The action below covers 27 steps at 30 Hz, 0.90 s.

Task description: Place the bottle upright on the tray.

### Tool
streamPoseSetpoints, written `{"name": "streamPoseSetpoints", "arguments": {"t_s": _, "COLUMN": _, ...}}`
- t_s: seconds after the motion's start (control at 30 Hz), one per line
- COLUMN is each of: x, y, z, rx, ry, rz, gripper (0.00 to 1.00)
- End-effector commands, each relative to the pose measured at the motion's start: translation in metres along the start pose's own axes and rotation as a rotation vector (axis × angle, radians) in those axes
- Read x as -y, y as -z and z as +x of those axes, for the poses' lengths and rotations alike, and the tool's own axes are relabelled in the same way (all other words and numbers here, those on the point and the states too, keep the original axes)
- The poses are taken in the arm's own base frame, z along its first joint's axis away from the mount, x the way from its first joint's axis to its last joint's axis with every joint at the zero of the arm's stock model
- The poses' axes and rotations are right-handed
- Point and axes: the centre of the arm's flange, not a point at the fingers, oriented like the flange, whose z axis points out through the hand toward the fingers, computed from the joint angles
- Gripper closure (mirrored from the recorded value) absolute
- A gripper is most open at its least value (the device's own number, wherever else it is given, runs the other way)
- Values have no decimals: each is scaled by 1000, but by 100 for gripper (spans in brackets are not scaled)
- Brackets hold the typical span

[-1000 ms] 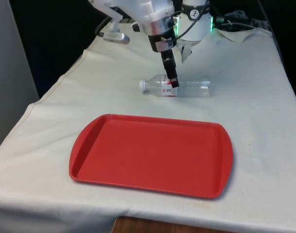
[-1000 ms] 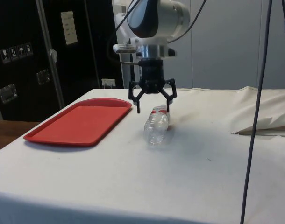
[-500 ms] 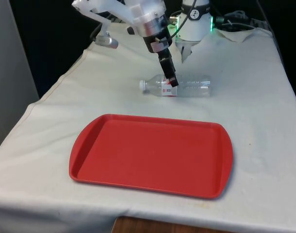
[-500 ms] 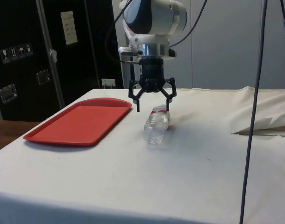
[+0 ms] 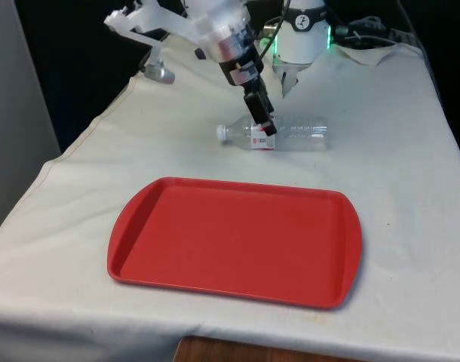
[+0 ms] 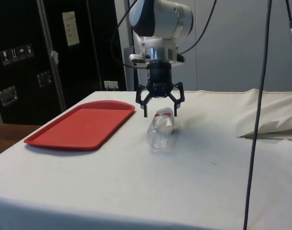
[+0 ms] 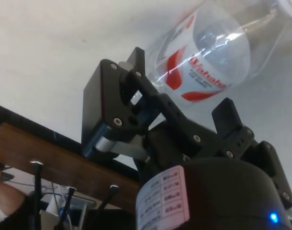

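A clear plastic bottle (image 5: 284, 136) with a red and white label lies on its side on the white cloth, its white cap towards the front view's left. My gripper (image 5: 266, 130) hangs over its labelled middle, tilted, open, one finger on each side. From the side, the fingertips of the gripper (image 6: 160, 114) are about level with the top of the bottle (image 6: 160, 131), apart from it. The wrist view has the bottle (image 7: 210, 52) lying between the black fingers (image 7: 118, 91). The red tray (image 5: 237, 241) lies flat, nearer the table's front edge, with nothing on it.
The tray (image 6: 84, 123) sits a short gap from the bottle. Folded cloth (image 5: 369, 51) is bunched at the far end on the front view's right. A dark cable (image 6: 257, 120) hangs down in the side view, to the right of the bottle.
The arm's wrist has swung towards the front view's left and tilted more. The fingertips stay over the bottle, still open, and have shifted slightly. The bottle has not moved.
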Motion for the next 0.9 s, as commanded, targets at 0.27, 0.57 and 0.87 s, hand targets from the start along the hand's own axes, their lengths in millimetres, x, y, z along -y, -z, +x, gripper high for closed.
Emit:
{"name": "streamPoseSetpoints", "arguments": {"t_s": 0.27, "x": -4, "y": -4, "z": 17, "rx": 10, "ry": -38, "rz": -12, "gripper": 0}}
{"name": "streamPoseSetpoints", "arguments": {"t_s": 0.57, "x": -6, "y": -12, "z": 33, "rx": 57, "ry": -77, "rz": -7, "gripper": 0}}
{"name": "streamPoseSetpoints", "arguments": {"t_s": 0.87, "x": -6, "y": -17, "z": 41, "rx": 116, "ry": -90, "rz": -2, "gripper": 0}}
